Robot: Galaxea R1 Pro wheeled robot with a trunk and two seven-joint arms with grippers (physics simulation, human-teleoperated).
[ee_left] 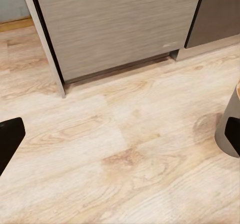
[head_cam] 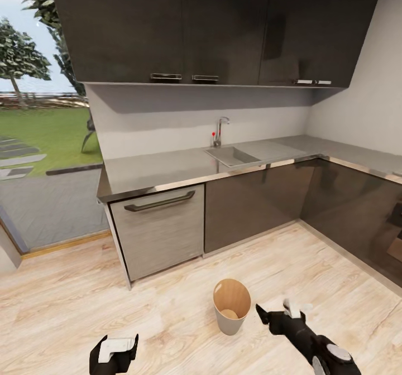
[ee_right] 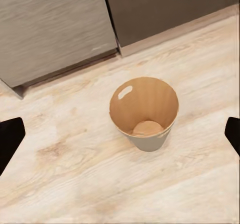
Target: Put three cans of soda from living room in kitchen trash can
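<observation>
Pale wood floor [head_cam: 67, 302] runs up to grey kitchen cabinets [head_cam: 159, 232] under a steel countertop [head_cam: 167, 168] with a sink [head_cam: 231, 155]. On it, in front of the cabinets, stands the tash can [head_cam: 231, 306], upright and brown inside. Beside the tash can hovers the right gripper [head_cam: 276, 315], fingers apart, holding nothing. Farther from it, the left gripper [head_cam: 114, 352] hangs over bare floor, fingers also apart.

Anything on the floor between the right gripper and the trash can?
No: bare wood floor separates the right gripper from the trash can, seen in the right wrist view.
</observation>
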